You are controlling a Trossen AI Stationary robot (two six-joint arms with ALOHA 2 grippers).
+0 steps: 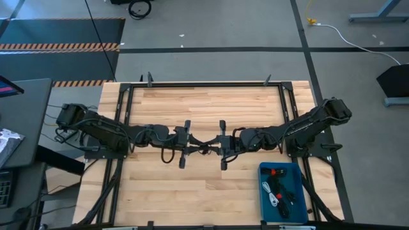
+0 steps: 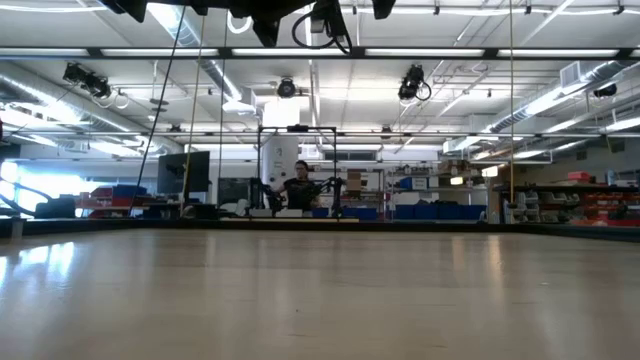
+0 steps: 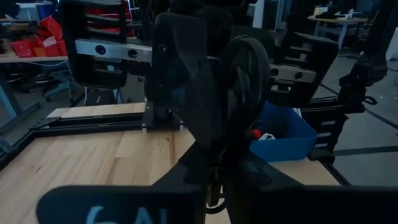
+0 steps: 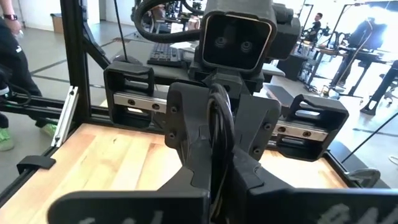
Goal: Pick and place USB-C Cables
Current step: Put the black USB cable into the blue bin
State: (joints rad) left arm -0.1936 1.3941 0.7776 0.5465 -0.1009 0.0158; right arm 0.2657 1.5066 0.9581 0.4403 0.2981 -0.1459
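Note:
A black USB-C cable bundle (image 1: 204, 147) is held in the air over the middle of the table, between my two grippers, which face each other tip to tip. My left gripper (image 1: 195, 145) comes from the table's left and my right gripper (image 1: 214, 145) from its right. Both are shut on the bundle. It shows as a coiled loop in the left wrist view (image 3: 246, 81) and in the right wrist view (image 4: 221, 124). The blue tray (image 1: 262, 191) stands at the near right and holds other cable bundles: black, one with red (image 1: 275, 171) and one white (image 1: 271, 197). My left gripper pinches one end of the black coil (image 4: 219, 104) between its two fingers, level, from the table's left. The bundle is lifted clear of the table. My right gripper pinches the coil's other end (image 3: 244, 118) between its two fingers, level, from the table's right. The loop stands on edge between the fingers, clear of the table.
A black frame (image 1: 204, 84) runs around the wooden table (image 1: 204, 191). In the low view both grippers hang at the top edge (image 2: 300, 20), well above the tabletop. A person sits at a far bench (image 2: 300, 185). A white cord with a yellow end (image 1: 312, 22) lies on the floor.

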